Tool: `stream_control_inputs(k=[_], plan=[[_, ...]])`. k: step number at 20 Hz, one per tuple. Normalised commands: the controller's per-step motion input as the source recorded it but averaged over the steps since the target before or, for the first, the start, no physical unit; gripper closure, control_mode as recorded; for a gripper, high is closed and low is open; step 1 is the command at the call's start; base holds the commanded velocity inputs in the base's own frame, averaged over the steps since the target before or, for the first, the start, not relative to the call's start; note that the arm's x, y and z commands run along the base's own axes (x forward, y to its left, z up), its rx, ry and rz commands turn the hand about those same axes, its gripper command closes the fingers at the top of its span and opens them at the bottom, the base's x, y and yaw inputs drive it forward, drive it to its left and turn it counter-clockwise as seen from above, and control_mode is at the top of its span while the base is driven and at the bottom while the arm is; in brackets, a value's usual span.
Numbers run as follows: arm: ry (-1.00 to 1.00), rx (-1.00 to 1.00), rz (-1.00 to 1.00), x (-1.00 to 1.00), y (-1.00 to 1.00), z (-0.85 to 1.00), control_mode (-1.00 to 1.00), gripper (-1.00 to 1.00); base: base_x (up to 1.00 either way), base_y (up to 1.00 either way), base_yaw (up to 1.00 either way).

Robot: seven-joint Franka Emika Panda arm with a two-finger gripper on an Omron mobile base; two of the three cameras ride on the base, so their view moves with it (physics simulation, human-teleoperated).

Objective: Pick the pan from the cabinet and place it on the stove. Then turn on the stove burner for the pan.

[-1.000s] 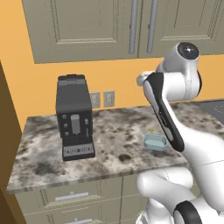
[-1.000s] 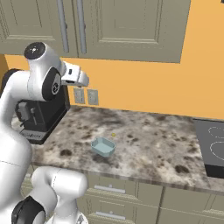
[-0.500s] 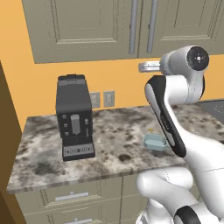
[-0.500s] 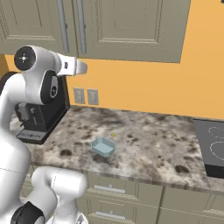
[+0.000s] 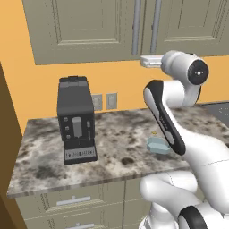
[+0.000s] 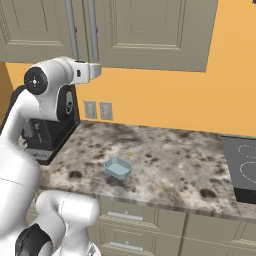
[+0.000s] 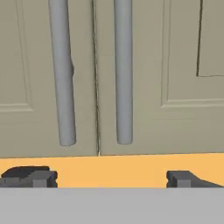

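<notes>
The cabinet (image 5: 98, 27) hangs above the counter with both doors closed, and the pan is hidden. Its two vertical bar handles (image 7: 124, 70) stand side by side in the hand view, just above and ahead of my gripper (image 7: 108, 178). The gripper is open, its fingertips (image 7: 30, 177) wide apart with nothing between them. My hand (image 5: 145, 61) is raised level with the cabinet's lower edge, a little below the handles (image 5: 137, 27), and also appears from the right (image 6: 96, 70). The black stove (image 6: 242, 167) lies at the counter's far right.
A black coffee machine (image 5: 76, 120) stands on the speckled counter (image 5: 116, 147) to the left. A small pale blue tray (image 6: 118, 168) lies mid-counter. Two wall outlets (image 5: 104, 101) sit on the orange wall. Drawers (image 6: 125, 220) run below the counter.
My hand has risen from mid-wall height to the cabinet's lower edge, nearer the door handles. The gripper has stayed open.
</notes>
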Motion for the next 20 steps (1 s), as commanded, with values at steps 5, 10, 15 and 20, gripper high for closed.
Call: stream_control_inputs(k=[5, 10, 15, 20], plan=[[-0.18, 0.01, 0.02, 0.42, 0.00, 0.38, -1.00, -1.00, 0.00, 0.00, 0.00], [-0.12, 0.00, 0.00, 0.41, -0.04, 0.35, -1.00, -1.00, 0.00, 0.00, 0.00], [-0.03, 0.00, 0.00, 0.28, -0.19, 0.16, -1.00, -1.00, 0.00, 0.00, 0.00], [-0.01, 0.00, 0.00, 0.31, -0.13, 0.08, -1.00, -1.00, 0.00, 0.00, 0.00]])
